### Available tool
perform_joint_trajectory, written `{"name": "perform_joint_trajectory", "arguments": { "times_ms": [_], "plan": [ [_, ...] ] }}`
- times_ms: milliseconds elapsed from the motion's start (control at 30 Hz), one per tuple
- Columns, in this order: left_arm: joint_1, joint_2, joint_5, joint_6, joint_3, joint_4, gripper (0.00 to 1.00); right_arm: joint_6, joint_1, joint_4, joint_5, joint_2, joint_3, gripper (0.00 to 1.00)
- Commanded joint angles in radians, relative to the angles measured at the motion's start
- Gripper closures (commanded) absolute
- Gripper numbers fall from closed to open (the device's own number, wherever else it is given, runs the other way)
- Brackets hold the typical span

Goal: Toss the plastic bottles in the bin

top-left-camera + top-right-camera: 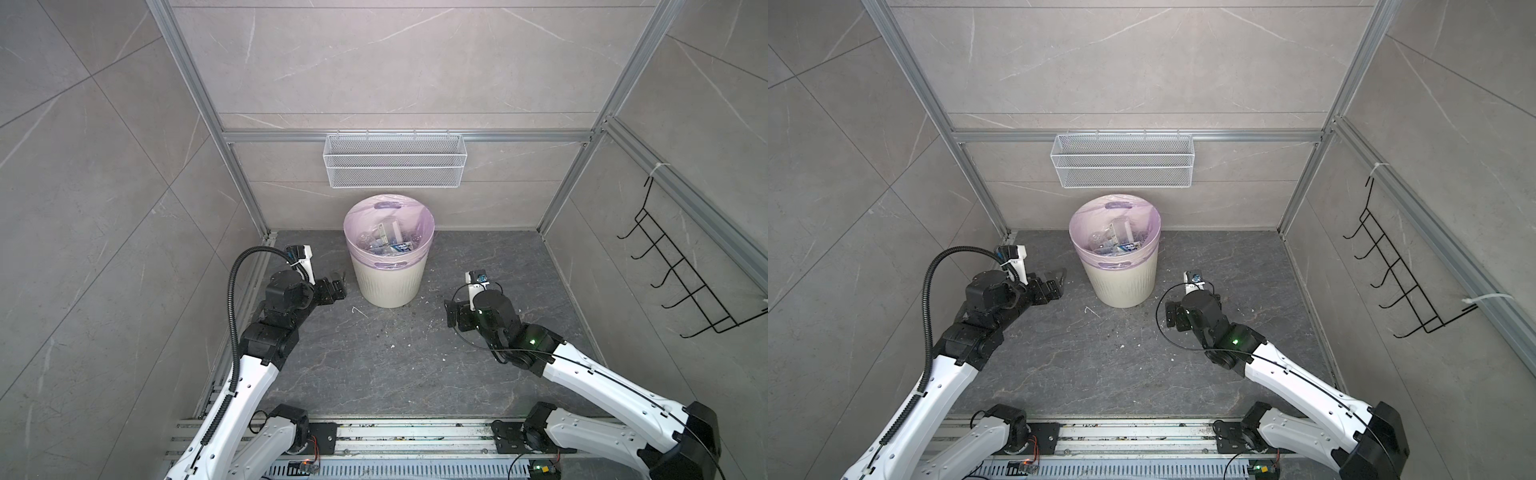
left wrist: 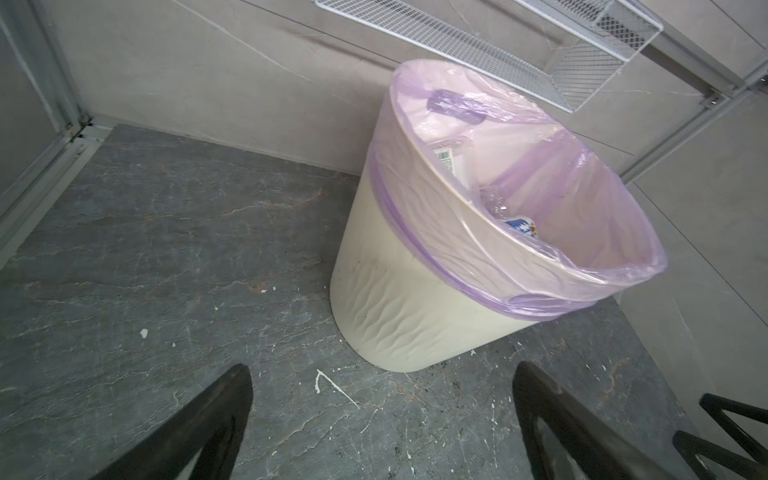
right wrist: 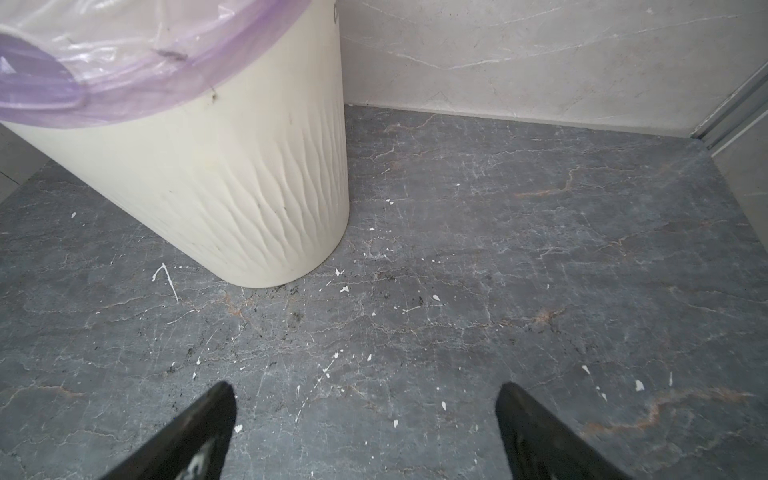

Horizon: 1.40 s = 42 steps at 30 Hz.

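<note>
The bin is a cream ribbed wastebasket with a pale pink liner. It stands upright on the floor against the back wall. Several plastic bottles with blue and white labels lie inside it, and the left wrist view shows one blue label over the rim. No bottle lies on the floor in any view. My left gripper is open and empty, low beside the bin's left side. My right gripper hangs open and empty over bare floor to the right of the bin.
A white wire-mesh basket hangs on the back wall above the bin. A black wire rack sticks out from the right wall. Aluminium frame posts stand in the back corners. The dark stone floor is flecked with white specks.
</note>
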Motion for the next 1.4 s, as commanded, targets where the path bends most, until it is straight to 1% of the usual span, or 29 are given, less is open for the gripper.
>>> {"name": "perform_joint_trajectory", "arguments": {
  "times_ms": [0, 67, 133, 200, 367, 433, 467, 567, 667, 733, 800, 867, 1033, 1133, 1267, 1367],
  "plan": [
    [0.033, -0.033, -0.075, -0.036, -0.032, 0.043, 0.00, -0.005, -0.021, -0.079, -0.027, 0.047, 0.074, 0.00],
    [0.049, -0.060, -0.087, -0.025, -0.074, 0.076, 0.00, -0.003, -0.040, -0.093, -0.055, 0.074, 0.106, 0.00],
    [0.050, -0.085, -0.128, 0.008, -0.126, 0.127, 0.01, 0.006, -0.064, -0.101, -0.080, 0.095, 0.132, 0.01],
    [0.056, -0.097, -0.169, 0.024, -0.146, 0.129, 0.01, 0.014, -0.093, -0.107, -0.096, 0.111, 0.154, 0.00],
    [0.060, -0.084, -0.184, 0.056, -0.189, 0.167, 0.00, 0.004, -0.147, -0.095, -0.081, 0.124, 0.174, 0.00],
    [0.059, -0.086, -0.239, 0.071, -0.234, 0.199, 0.00, -0.025, -0.158, -0.057, -0.078, 0.116, 0.156, 0.00],
    [0.059, -0.096, -0.275, 0.085, -0.277, 0.240, 0.00, -0.035, -0.166, -0.034, -0.073, 0.109, 0.141, 0.00],
    [0.059, -0.138, -0.329, 0.171, -0.429, 0.437, 0.00, -0.059, -0.190, 0.052, -0.084, 0.082, 0.081, 0.00],
    [0.061, -0.148, -0.358, 0.237, -0.493, 0.511, 0.00, -0.086, -0.205, 0.113, -0.082, 0.055, 0.025, 0.00],
    [0.060, -0.145, -0.354, 0.276, -0.530, 0.561, 0.00, -0.116, -0.204, 0.159, -0.057, 0.031, -0.020, 0.00],
    [0.069, -0.130, -0.340, 0.313, -0.578, 0.651, 0.00, -0.148, -0.205, 0.217, -0.028, 0.002, -0.073, 0.00],
    [0.096, -0.091, -0.317, 0.330, -0.606, 0.708, 0.00, -0.183, -0.205, 0.261, -0.013, -0.025, -0.119, 0.00],
    [0.164, 0.004, -0.200, 0.343, -0.661, 0.823, 0.00, -0.249, -0.207, 0.285, -0.005, -0.072, -0.188, 0.00],
    [0.183, 0.039, -0.175, 0.370, -0.683, 0.869, 0.00, -0.268, -0.207, 0.293, -0.014, -0.092, -0.220, 0.00],
    [0.202, 0.119, -0.109, 0.406, -0.668, 0.906, 0.00, -0.273, -0.207, 0.320, 0.004, -0.100, -0.259, 0.00],
    [0.218, 0.211, -0.063, 0.412, -0.636, 0.919, 0.00, -0.274, -0.206, 0.399, -0.011, -0.150, -0.323, 0.00]
  ]
}}
